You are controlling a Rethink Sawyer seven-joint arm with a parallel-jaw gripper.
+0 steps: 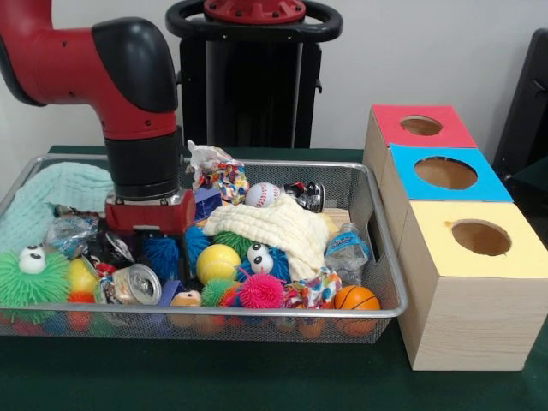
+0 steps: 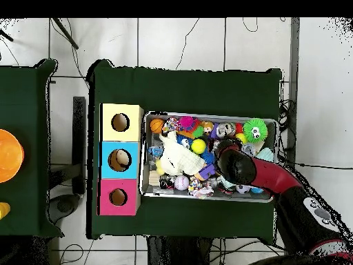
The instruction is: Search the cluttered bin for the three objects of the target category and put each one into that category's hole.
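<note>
Green cloth covers the table (image 1: 257, 385). On it, a silver wire-mesh bin (image 1: 377, 214) full of toys sits beside three wooden hole boxes (image 1: 467, 317). The red-and-black arm's gripper (image 1: 147, 224) is buried near the bin's left end, can't tell its grip. A white baseball (image 1: 262, 194) lies by the back edge.

wall (image 1: 445, 51): plain white, standing behind table | table (image 1: 214, 377): wearing dark green cloth | floor (image 2: 179, 41): showing pale tiles, cables (image 2: 207, 31) lying across | second green table (image 2: 24, 103): sitting alongside, apart

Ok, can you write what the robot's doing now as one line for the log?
arm: down in mesh bin | gripper: hidden among toys | holes: red, blue, yellow boxes
</note>
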